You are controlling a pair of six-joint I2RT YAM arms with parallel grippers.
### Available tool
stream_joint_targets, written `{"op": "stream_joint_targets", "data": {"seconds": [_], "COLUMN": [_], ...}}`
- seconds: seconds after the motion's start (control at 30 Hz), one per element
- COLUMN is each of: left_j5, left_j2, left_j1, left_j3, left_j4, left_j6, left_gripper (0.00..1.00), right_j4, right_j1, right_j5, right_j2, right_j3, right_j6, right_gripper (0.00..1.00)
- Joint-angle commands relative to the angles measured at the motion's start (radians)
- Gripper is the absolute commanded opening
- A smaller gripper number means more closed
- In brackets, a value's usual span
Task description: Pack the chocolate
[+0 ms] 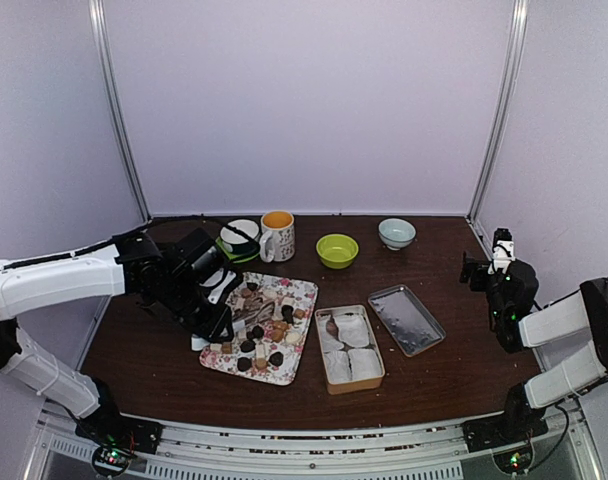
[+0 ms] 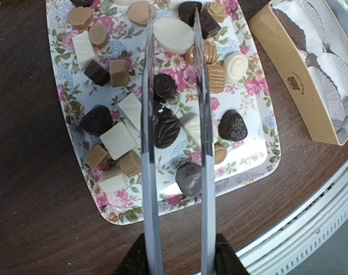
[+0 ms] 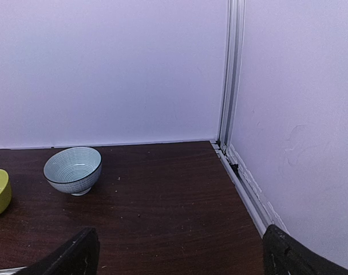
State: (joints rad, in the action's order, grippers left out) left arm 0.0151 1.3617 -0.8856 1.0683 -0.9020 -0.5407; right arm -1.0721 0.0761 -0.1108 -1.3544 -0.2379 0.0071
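Lilac walls [image 1: 304, 100], dark wooden table [image 1: 434, 375]

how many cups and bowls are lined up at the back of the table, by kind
cups: 2, the white cup and the mug with the orange inside
bowls: 2, the green bowl and the pale blue bowl
total: 4

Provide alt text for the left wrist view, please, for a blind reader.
Metal tongs, held in the left pincer, reach over a floral tray scattered with dark, tan and white chocolates. A tan tin of white paper cups sits to its right on the dark table.
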Motion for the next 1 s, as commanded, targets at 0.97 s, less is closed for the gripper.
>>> {"op": "stream_joint_targets", "data": {"seconds": [0.97], "left_j5": [0.154], "left_j2": [0.222], "left_j1": [-0.171], "left_j3": [0.157], "left_j4": [0.341], "left_j6": [0.149], "left_gripper": [0.25], "right_j4": [-0.006], "right_j1": [-0.006], "right_j5": [-0.017], "right_j2": [-0.005], "right_j3": [-0.016], "right_j6": [0.007], "right_gripper": [1.0]}}
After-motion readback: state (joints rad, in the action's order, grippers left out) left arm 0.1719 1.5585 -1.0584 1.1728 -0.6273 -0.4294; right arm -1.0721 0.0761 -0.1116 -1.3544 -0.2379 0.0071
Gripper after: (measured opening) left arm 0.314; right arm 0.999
